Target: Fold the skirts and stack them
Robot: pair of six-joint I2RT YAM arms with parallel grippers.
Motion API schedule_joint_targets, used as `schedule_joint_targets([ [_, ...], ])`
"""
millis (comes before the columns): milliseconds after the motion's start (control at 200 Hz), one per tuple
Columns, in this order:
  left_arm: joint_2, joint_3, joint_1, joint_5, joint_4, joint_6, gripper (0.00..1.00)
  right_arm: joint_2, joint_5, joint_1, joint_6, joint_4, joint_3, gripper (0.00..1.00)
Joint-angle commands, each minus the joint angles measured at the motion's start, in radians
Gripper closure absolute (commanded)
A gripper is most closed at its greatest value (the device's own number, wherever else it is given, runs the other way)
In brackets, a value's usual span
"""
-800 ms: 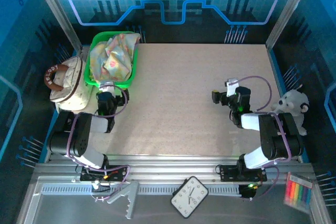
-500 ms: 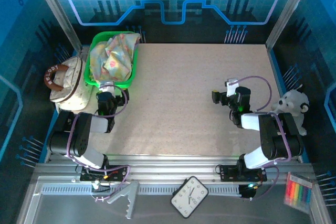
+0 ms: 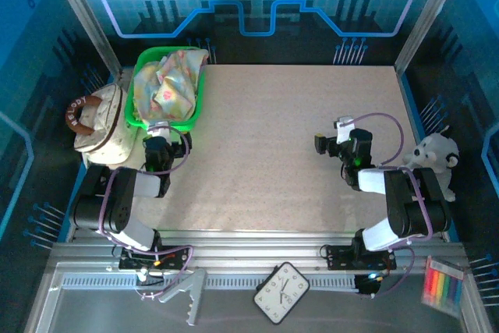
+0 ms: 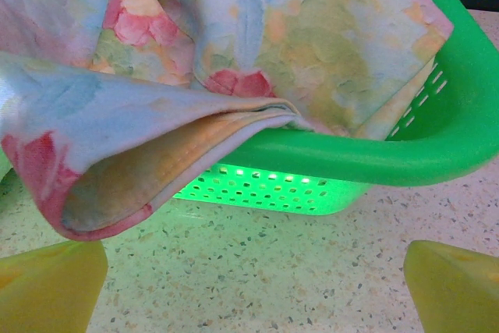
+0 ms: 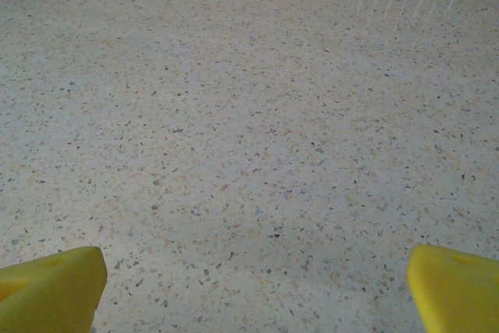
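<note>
A skirt [image 3: 170, 79] with a pastel yellow-green, pink and blue print lies bunched in a green basket [image 3: 196, 107] at the table's back left. A folded edge of the skirt [image 4: 156, 138] hangs over the rim of the basket [image 4: 437, 138]. My left gripper [image 3: 159, 135] hovers above the table just in front of the basket, open, its yellow fingertips [image 4: 51, 286] wide apart and nothing between them. My right gripper [image 3: 328, 143] rests open over bare table on the right side, its yellow fingertips [image 5: 47, 286] spread with nothing between them.
A cream handbag [image 3: 97, 124] with a brown handle stands left of the basket. A white plush toy [image 3: 435, 159] sits at the right table edge. A clock [image 3: 281, 292], coloured markers [image 3: 442, 285] and a grey tool [image 3: 185, 295] lie on the front shelf.
</note>
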Motion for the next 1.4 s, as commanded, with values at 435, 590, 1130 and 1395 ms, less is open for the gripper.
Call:
schedule_joint_targets([
  [435,-0.294,0.033,-0.032,-0.036,-0.244,0.028,0.01,-0.208,0.105,0.037,0.008,-0.294,0.123,0.00],
  [590,-0.597,0.051,-0.032,-0.198,-0.539,-0.230,0.01,-0.261,0.120,0.049,0.197,-0.594,0.311,0.00],
  [1130,0.109,1.128,0.045,-0.019,-1.565,-0.560,0.01,-0.133,-0.077,0.054,0.651,-0.867,0.652,0.00],
  [1395,0.464,1.457,0.058,-0.017,-1.653,-0.472,0.11,-0.182,-0.041,0.054,0.609,-0.958,0.647,0.00],
])
